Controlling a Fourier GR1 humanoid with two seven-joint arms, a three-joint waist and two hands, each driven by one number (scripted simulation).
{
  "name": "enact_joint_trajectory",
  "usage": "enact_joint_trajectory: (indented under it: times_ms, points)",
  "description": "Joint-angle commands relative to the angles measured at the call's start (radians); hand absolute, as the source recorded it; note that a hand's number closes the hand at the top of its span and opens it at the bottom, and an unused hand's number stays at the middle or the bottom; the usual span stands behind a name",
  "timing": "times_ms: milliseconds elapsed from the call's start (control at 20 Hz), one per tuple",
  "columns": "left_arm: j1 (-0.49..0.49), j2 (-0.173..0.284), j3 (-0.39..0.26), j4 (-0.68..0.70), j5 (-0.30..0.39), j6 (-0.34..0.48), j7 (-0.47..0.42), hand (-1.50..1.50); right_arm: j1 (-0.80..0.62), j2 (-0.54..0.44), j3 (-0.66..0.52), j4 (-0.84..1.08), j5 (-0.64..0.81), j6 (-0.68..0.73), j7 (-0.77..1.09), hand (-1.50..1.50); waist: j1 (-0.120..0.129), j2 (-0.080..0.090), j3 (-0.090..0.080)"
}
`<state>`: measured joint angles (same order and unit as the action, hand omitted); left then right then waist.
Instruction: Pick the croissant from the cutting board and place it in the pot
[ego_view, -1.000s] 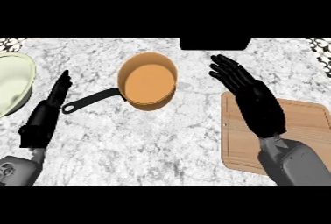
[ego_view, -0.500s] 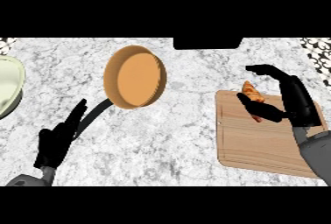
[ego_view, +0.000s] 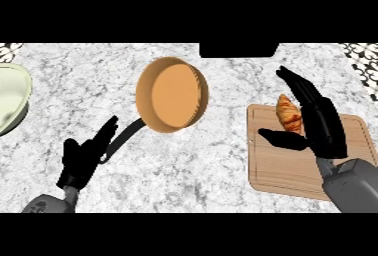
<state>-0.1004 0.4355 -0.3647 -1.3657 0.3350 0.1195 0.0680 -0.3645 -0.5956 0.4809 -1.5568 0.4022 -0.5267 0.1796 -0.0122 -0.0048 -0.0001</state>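
A golden croissant (ego_view: 288, 113) lies at the far left of the wooden cutting board (ego_view: 284, 165). My right hand (ego_view: 321, 125) stands over the board just right of the croissant, fingers straight and the thumb spread out below the pastry, not closed round it. The orange pot (ego_view: 173, 94) with a black handle (ego_view: 125, 139) sits mid-counter, left of the board. My left hand (ego_view: 85, 159) rests open at the lower left, beside the handle.
A pale green bowl-like dish (ego_view: 11, 97) sits at the left edge. A dark object (ego_view: 238, 49) lies at the counter's far edge above the pot. Bare marble lies between pot and board.
My right hand's fingers have straightened from a curl beside the croissant and its thumb spread out below it. The pot sits slightly further right.
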Motion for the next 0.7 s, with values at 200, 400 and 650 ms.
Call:
enact_joint_trajectory:
  times_ms: [200, 400, 650]
  points:
    - [-0.022, -0.02, 0.025, -0.014, 0.019, -0.047, 0.022, 0.0, -0.102, 0.051, -0.006, -0.051, 0.038, 0.223, 0.454, -1.5, 0.016, 0.003, -0.001]
    - [-0.035, -0.107, -0.031, 0.047, -0.067, -0.002, -0.009, 0.0, -0.167, 0.086, -0.072, 0.025, -0.017, 0.31, 0.522, -1.5, 0.015, 0.006, -0.001]
    - [-0.073, -0.05, 0.032, 0.038, -0.024, -0.057, 0.025, 0.0, -0.195, 0.118, -0.035, 0.179, -0.083, 0.473, 0.583, -1.5, 0.021, 0.008, -0.001]
